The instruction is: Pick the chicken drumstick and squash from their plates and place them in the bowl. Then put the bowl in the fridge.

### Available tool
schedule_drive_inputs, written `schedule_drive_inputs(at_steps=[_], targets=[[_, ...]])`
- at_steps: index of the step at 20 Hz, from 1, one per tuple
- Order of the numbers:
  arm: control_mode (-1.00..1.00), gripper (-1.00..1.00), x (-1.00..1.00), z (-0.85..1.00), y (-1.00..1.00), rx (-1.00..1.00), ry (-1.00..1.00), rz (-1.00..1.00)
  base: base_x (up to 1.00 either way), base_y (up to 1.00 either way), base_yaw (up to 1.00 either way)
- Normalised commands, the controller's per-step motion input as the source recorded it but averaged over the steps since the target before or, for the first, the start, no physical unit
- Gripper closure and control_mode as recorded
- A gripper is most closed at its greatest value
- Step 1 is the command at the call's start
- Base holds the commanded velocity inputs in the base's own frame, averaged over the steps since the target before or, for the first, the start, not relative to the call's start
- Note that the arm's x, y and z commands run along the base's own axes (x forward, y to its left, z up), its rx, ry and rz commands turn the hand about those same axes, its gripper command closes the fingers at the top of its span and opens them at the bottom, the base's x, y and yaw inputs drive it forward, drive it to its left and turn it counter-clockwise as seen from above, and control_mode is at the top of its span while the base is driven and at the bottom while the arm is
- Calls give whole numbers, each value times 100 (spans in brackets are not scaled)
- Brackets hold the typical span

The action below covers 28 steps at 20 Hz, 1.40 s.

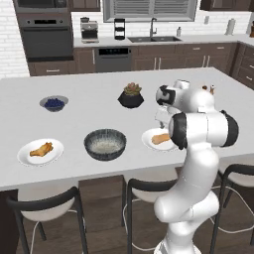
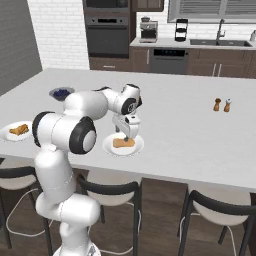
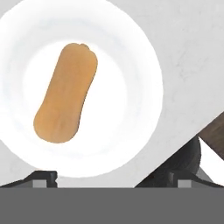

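The released, wide-spread gripper (image 2: pixel 128 136) is held above the smooth pale tan-orange oblong squash (image 3: pixel 65 99) on its round white plate (image 3: pixel 135 65); a centred descent and clench are judged next.

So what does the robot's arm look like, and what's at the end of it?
The glossy white arm is made of fat rounded tube sections, with dark grey-black rings at the joints. It looks smooth, with no cables or markings I can see. At its tip is a small white boxy end effector with two little dark finger tips; in the hand view they are blocky, grey and black.
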Motion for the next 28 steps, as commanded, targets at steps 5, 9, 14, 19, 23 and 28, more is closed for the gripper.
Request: schedule_drive_inputs(at_steps=[5,9,14,19,23,28], targets=[[-100,-100,36,-30,-12,0,0,-2,0,0,0],[-100,-100,33,-34,0,0,-1,-3,0,0,0],[-100,-100,28,-32,0,0,0,-2,0,0,0],[-100,-100,14,-32,3,0,0,-1,0,0,0],[-100,-100,26,-24,6,0,0,-2,0,0,0],[-100,-100,1,-30,0,0,0,-1,0,0,0]])
